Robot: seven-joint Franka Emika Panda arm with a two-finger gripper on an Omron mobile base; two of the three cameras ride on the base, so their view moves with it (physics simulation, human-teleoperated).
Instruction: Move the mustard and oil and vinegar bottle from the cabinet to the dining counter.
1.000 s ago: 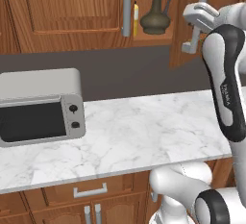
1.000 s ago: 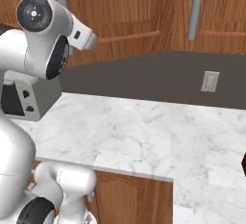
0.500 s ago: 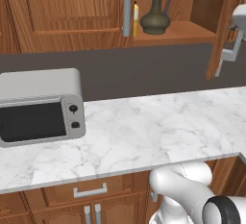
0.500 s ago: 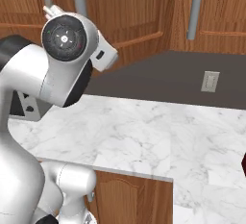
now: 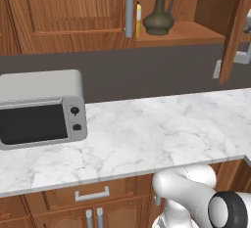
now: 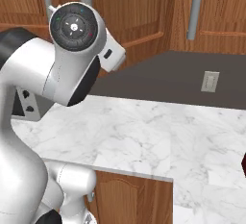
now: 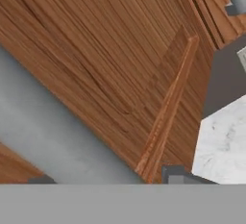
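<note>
1. Cabinet (image 5: 73, 7) door on the right stands swung open, so the shelf (image 5: 181, 32) is exposed. That's the access I need.
2. Oil and vinegar bottle (image 5: 159, 11) sits upright on the shelf, handle to the right. Mustard (image 5: 138, 20) stands just beside it on the left, partly behind the grey bar handle (image 5: 129, 7) of the shut door.
3. My end effector (image 5: 243, 51) is at the far right edge, by the open door's edge; can't tell jaw width or if anything's gripped. Hand view is close on the door's wood panel and a grey bar, prob. the door's handle.
4. Table (image 5: 147, 134) below carries the toaster oven (image 5: 41, 107); not the drop-off spot.
5. Judgement: neither bottle picked yet; next is reaching in to the shelf.
</note>
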